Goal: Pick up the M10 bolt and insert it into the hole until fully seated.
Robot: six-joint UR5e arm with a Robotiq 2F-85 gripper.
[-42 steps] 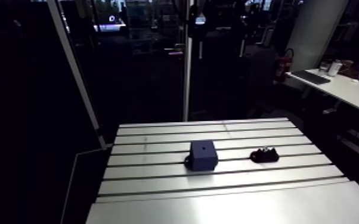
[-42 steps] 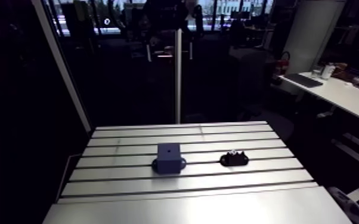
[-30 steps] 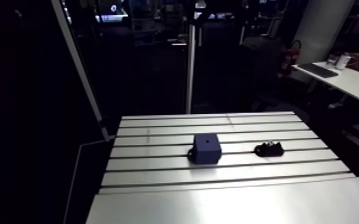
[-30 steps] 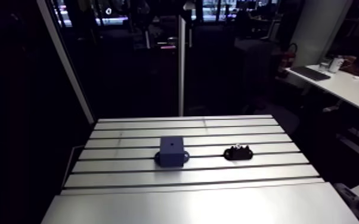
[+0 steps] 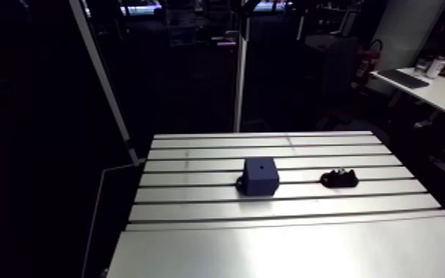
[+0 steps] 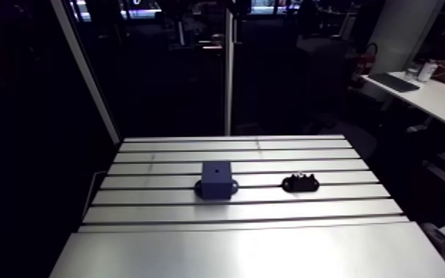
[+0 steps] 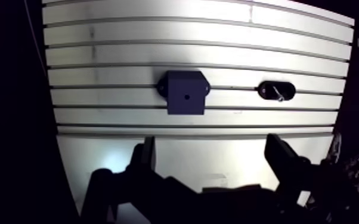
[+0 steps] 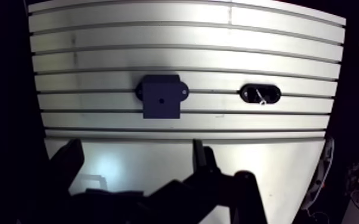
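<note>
Hanging high over the table (image 7: 158, 36), the gripper (image 7: 212, 148) shows in the wrist view with its two dark fingers (image 7: 146, 156) spread wide apart and nothing held between them. Under it is the smooth, unslotted strip of the tabletop on the arm's side. Ahead of the gripper, out on the slotted part, sits a dark blue block (image 7: 185, 92). It is squarish, with a small rounded ear at each side of its base, and it rests flat across one of the slots. A small dark hole (image 7: 186, 95) sits in the middle of its top face, open and unfilled. Beside the block, along the same slot but clearly apart from it, lies a black oval holder (image 7: 277, 91). The M10 bolt (image 7: 278, 94) lies in this holder, showing as a short bright streak of metal against the black (too small to tell head from shank). The bolt touches neither the block nor the gripper and is well apart from both. The arm view gives the same layout from farther back. The block (image 5: 259, 177) and the holder (image 5: 340, 178) stand in one row across the middle of the table, with bare aluminium slats between them and on either side.
</note>
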